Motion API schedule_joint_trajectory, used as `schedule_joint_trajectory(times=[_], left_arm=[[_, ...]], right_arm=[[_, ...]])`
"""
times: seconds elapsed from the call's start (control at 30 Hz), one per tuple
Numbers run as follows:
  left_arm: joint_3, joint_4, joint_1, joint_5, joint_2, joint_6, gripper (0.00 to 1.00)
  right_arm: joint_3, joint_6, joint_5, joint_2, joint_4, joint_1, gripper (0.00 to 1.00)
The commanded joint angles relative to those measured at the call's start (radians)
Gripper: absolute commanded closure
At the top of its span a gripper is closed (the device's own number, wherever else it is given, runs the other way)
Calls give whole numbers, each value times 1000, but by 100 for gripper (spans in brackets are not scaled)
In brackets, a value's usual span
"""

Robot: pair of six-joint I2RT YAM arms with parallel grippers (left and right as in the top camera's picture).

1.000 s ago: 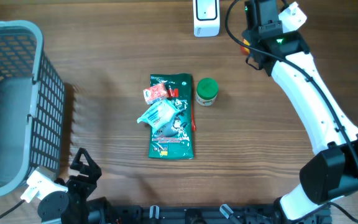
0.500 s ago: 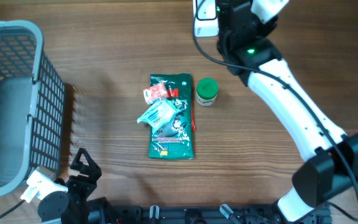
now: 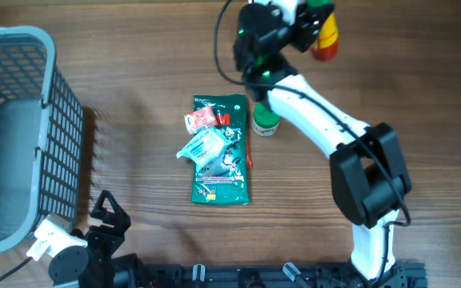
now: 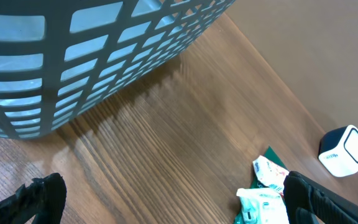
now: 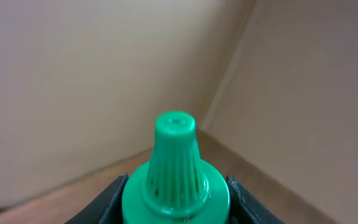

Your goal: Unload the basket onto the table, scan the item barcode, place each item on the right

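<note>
At the far edge of the table (image 3: 406,88), the right tool (image 5: 176,202) gripped a green-capped bottle (image 3: 325,38) aloft; the left tool (image 3: 108,214) rested wide open. A poor tilt could leave the scanner (image 4: 344,149) unable to read it.

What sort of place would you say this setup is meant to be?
Probably a mock shop checkout on a wooden table: a grey shopping basket, a small white scanner, and groceries such as the green pouch and a bottle.

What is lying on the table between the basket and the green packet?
Nothing: between the basket and the green packet the overhead view shows only bare table.
</note>
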Motion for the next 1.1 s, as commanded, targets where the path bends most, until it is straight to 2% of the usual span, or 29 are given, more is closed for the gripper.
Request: schedule_joint_trajectory(times=[0.0,0.37,0.57,0.67,0.73,0.87,0.93,0.97,1.07], left_arm=[[-3,0,2,-13,-3,-6,0],[-3,0,2,-13,-3,-6,0],[-3,0,2,-13,-3,-6,0],[-3,0,2,-13,-3,-6,0],[-3,0,2,-13,-3,-6,0],[-3,0,2,-13,-3,-6,0],[-3,0,2,-13,-3,-6,0],[-3,0,2,-13,-3,-6,0],[-3,0,2,-13,-3,-6,0]], right_arm=[[11,-151,38,-20,9,35,95],[10,-156,37,-144,-27,86,95],[-14,-142,38,-341,-166,91,96],[-37,-40,38,-429,-334,93,94],[-56,130,38,-491,-539,107,93],[-76,736,-5,-602,-1163,156,92],[-76,1011,-274,-648,-1424,167,94],[-76,1209,-514,-669,-1569,140,96],[-89,1392,-691,-658,-1680,95,96]])
